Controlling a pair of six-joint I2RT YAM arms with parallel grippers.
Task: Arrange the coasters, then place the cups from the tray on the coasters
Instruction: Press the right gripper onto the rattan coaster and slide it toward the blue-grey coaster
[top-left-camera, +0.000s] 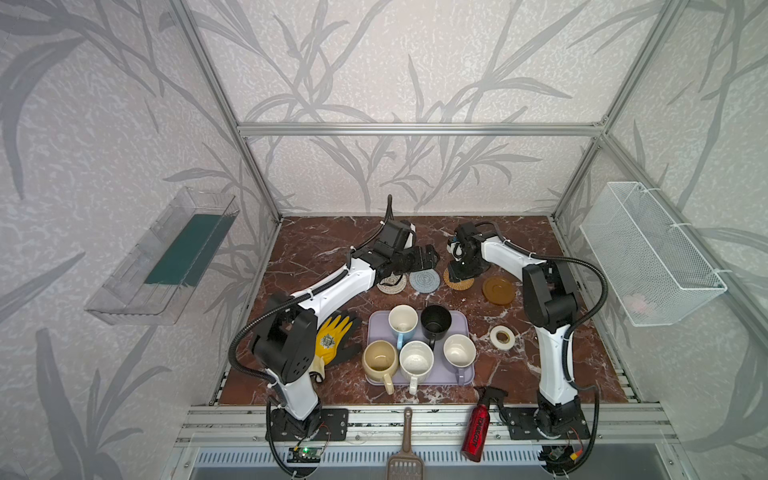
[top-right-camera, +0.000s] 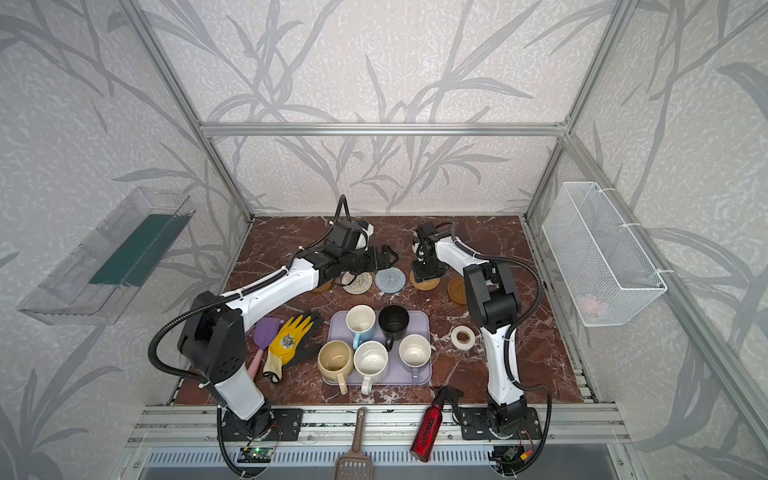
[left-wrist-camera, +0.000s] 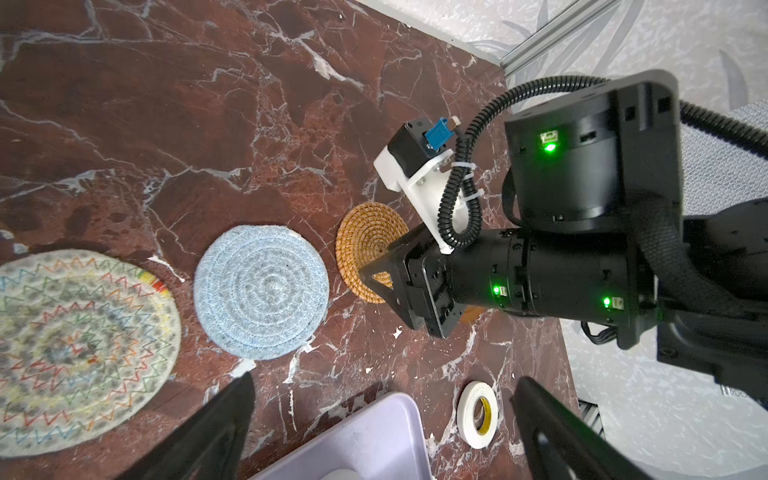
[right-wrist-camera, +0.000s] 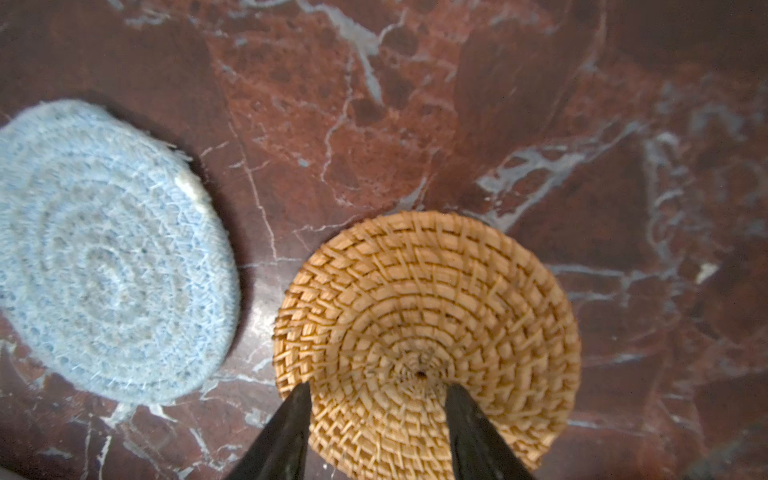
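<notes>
So it all hinges on the right gripper (right-wrist-camera: 379, 388) vs the rattan coaster (right-wrist-camera: 428, 291). The coaster is straight under it, flat on the marble table (right-wrist-camera: 415, 104), and the 2 fingers (right-wrist-camera: 291, 428) come down over its face on either side of the centre, not around its rim. The jaws are partway apart with nothing pinched between them, though I can't tell if the tips actually touch the weave. It's a round disc, so there's no long axis to line up with. The right arm is clearly the nearer one, elbow up high and wrist pointing straight down. The grey-blue coaster (right-wrist-camera: 104, 257) sits just beside the rattan one, not touching, with the cream coaster (top-left-camera: 392, 285) past that and an amber coaster (top-left-camera: 498, 290) on the other side. The left gripper (left-wrist-camera: 382, 378) is spread wide and empty, roughly level above the cream and blue ones. All 5 cups (top-left-camera: 415, 361) are on the tray (top-left-camera: 462, 322). My guess is a small nudge to fix the spacing comes next.
</notes>
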